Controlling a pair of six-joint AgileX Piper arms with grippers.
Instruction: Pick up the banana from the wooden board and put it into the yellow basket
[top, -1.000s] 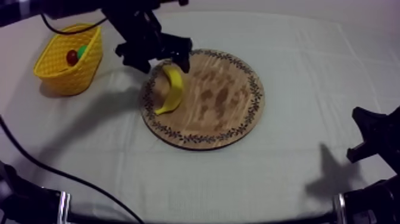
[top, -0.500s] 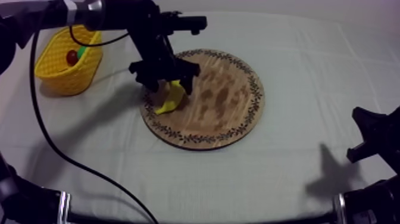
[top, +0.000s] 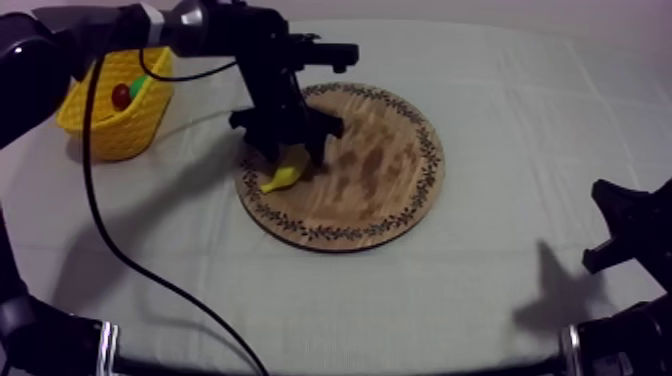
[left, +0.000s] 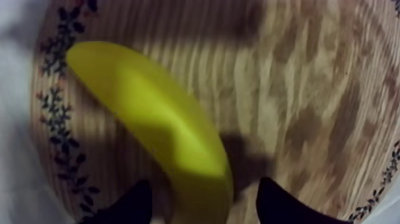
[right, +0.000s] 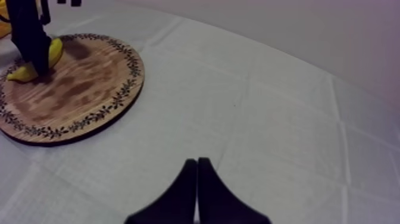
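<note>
Straddling banana (left: 161, 131) on board (top: 390, 190), L fingers (left: 134, 208) wide; R fingers (right: 189, 190) together; basket (top: 100, 128) near.

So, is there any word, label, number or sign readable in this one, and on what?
None: no word, number or sign can be read.
The board rim bears only a leaf pattern, no letters.
The banana, basket and cloth carry no writing.

Grained wooden board (top: 380, 190); smooth matt banana (left: 155, 119).
</note>
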